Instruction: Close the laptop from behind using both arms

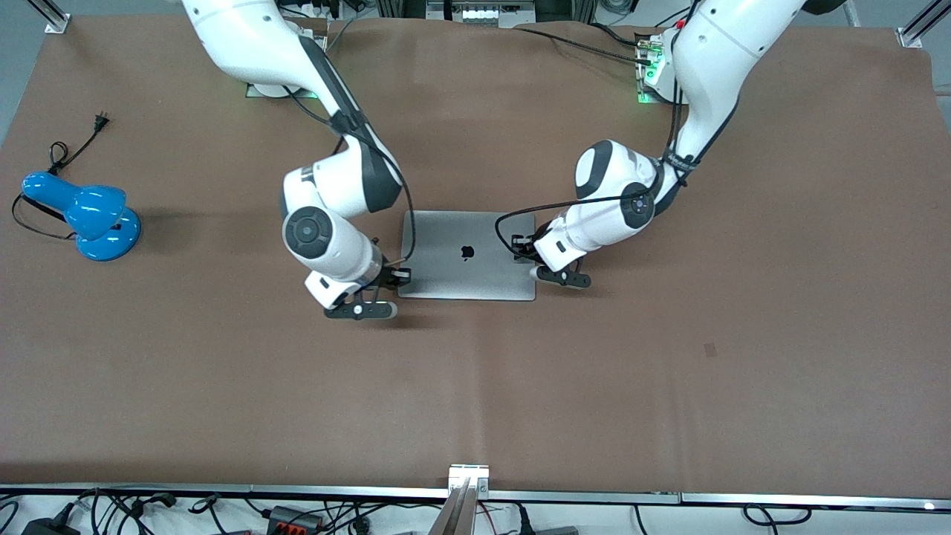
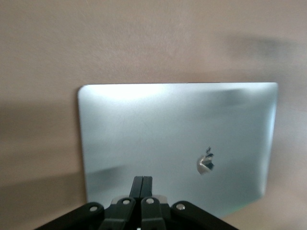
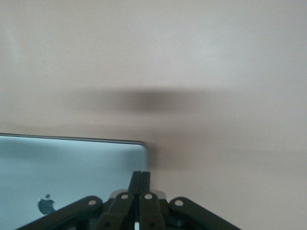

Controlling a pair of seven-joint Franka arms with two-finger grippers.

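Slim silver-grey metal laptop lies lid-down, flat, mid brown tabletop, long axis running arm to arm. Left hand and right hand, fingers pressed together and empty, sit at opposite side edges of the lid, the right one near a corner.

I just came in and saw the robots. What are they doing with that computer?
Two white robot arms are working on a silver laptop in the middle of the brown table. Its lid is down flat, logo up, so it looks closed. The left gripper and the right gripper are each at one side edge of the lid, fingers shut together. A blue desk lamp sits unplugged toward the right arm's end.
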